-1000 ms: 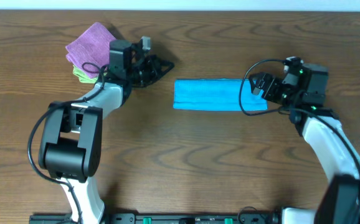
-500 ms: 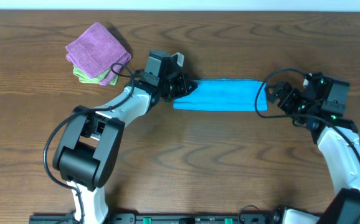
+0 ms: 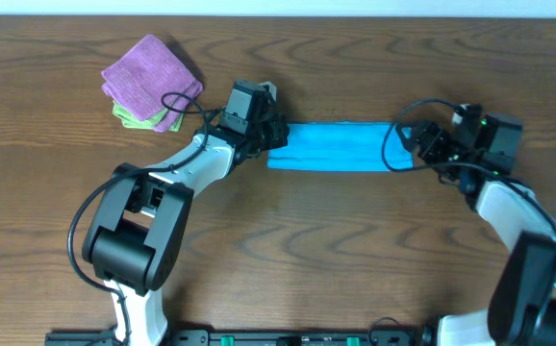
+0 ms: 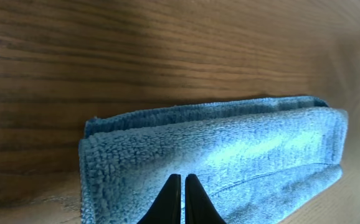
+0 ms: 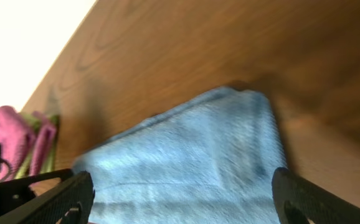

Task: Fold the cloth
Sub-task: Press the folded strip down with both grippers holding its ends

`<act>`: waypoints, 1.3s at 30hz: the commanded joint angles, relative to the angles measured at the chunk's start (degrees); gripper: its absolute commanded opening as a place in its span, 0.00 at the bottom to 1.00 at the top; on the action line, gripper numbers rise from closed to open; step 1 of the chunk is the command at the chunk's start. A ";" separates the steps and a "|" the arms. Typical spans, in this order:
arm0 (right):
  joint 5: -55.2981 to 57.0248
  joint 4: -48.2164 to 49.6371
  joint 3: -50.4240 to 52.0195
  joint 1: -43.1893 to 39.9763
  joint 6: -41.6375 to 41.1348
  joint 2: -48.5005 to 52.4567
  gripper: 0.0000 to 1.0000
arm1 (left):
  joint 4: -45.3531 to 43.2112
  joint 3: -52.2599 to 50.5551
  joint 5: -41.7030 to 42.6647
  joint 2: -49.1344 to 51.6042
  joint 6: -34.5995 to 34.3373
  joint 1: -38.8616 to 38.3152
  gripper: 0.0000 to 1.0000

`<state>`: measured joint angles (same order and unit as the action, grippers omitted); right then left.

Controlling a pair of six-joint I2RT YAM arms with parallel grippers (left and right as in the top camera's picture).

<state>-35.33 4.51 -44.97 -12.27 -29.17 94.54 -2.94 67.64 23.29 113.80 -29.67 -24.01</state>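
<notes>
- The wooden table is the biggest thing here and sits under both tools.
- The left arm and right arm reach in from opposite sides, so the two grippers face each other with the cloth between them.
- The cloth is sky-blue terry, folded into a long narrow strip and lying flat on the wood. One short end is right under the left gripper's tips, and the other sits below the right gripper's fingers.
- The purple cloth is a folded square behind the left gripper, on the side away from the blue strip and well apart from it.
- The green cloth is under the purple one, with just an edge peeking out.
- The left gripper has its fingers closed tip to tip, with only a sliver between them. They point down over the strip's near end, and I can't tell if any fabric is pinched.
- The right gripper is spread wide, over the strip's end. It hovers above the cloth and isn't clamping it.
</notes>
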 commanded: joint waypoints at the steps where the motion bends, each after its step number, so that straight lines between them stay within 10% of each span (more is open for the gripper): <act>1: -3.37 3.23 0.20 2.29 -4.57 3.10 0.91 | 0.15 0.57 -2.34 -0.66 1.42 -0.76 0.06; 39: 4.96 4.61 0.20 7.08 -1.92 8.66 0.84 | 1.62 0.57 -5.88 2.71 1.42 -1.14 0.06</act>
<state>-31.88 9.76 -44.93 -5.58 -33.74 102.50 -1.48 67.64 17.98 115.15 -29.52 -25.17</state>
